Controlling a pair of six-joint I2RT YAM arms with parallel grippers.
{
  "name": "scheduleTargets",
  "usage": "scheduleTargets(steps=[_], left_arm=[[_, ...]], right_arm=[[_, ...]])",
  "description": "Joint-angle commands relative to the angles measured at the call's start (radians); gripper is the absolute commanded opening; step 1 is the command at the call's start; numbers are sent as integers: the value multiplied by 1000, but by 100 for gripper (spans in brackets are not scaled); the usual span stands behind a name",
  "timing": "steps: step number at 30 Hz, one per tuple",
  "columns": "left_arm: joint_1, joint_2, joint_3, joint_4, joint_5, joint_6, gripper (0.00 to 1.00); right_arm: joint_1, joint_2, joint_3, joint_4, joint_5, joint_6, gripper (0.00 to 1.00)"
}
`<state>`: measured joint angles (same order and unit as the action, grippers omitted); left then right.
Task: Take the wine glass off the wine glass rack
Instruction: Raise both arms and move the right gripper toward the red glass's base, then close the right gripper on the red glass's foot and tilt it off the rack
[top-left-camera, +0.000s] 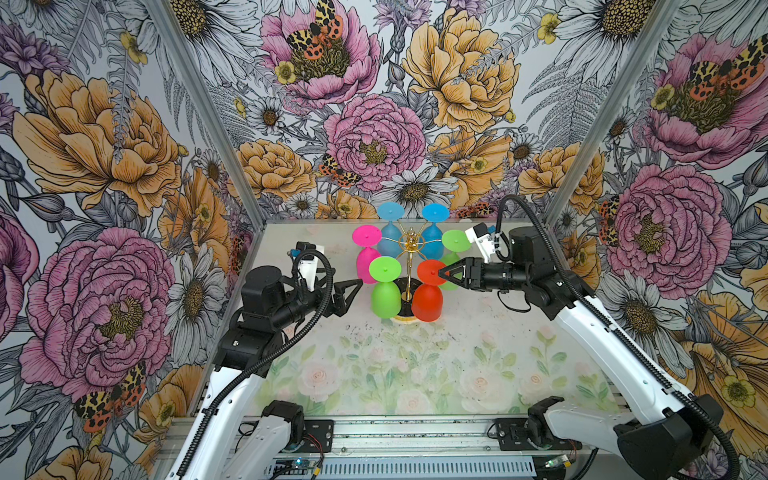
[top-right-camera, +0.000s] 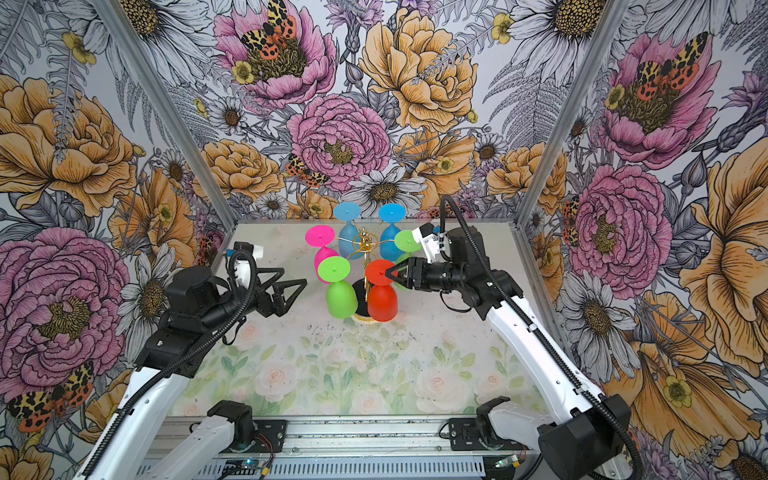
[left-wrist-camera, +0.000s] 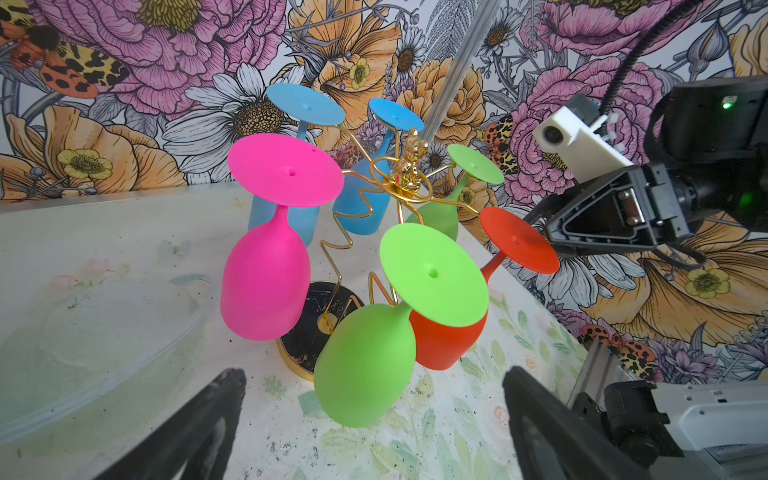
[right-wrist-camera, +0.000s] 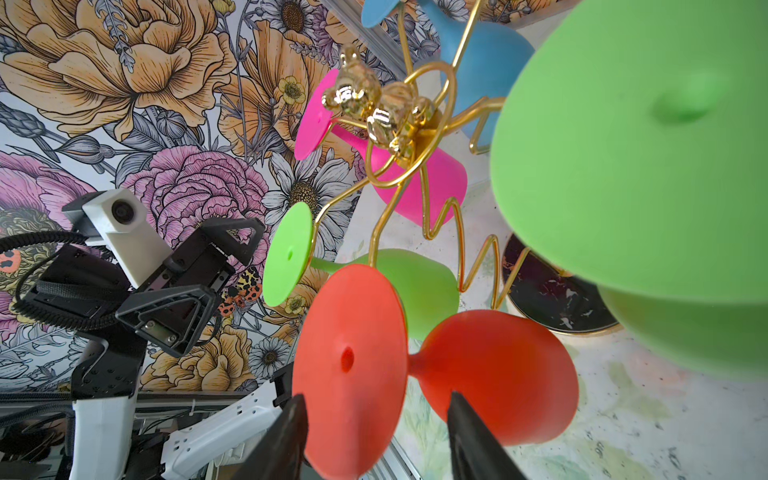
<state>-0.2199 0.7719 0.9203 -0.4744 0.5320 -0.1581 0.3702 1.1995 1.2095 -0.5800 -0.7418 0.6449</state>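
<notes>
The wine glass rack (top-left-camera: 410, 245) (top-right-camera: 365, 245) is a gold wire stand on a round black base (left-wrist-camera: 303, 336) at the middle back of the table. Several coloured glasses hang upside down from its arms. The red wine glass (top-left-camera: 427, 301) (top-right-camera: 382, 301) (right-wrist-camera: 498, 374) hangs at the front right. My right gripper (top-left-camera: 440, 274) (top-right-camera: 386, 274) (right-wrist-camera: 376, 399) is open, its jaws either side of that glass's foot and stem; one finger stands close to the foot's rim and the other stands apart. My left gripper (top-left-camera: 353, 297) (left-wrist-camera: 374, 374) is wide open and holds nothing, left of the rack.
A light green glass (top-left-camera: 385, 299) hangs at the front left, a pink one (top-left-camera: 368, 266) behind it, two blue ones (top-left-camera: 390, 245) at the back and another green one (top-left-camera: 455, 241) beside my right wrist. Floral walls enclose the table on three sides.
</notes>
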Motion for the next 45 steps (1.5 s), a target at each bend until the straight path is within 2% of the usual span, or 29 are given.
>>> scheduleTargets(steps=[1, 18, 45], left_arm=[[-9, -12, -20, 29, -12, 1, 99], [-22, -27, -38, 29, -35, 8, 99], [-24, -37, -56, 30, -35, 34, 99]], right_arm=[[10, 9, 32, 6, 5, 10, 48], [15, 19, 49, 6, 0, 47, 23], [16, 8, 78, 57, -18, 140, 0]])
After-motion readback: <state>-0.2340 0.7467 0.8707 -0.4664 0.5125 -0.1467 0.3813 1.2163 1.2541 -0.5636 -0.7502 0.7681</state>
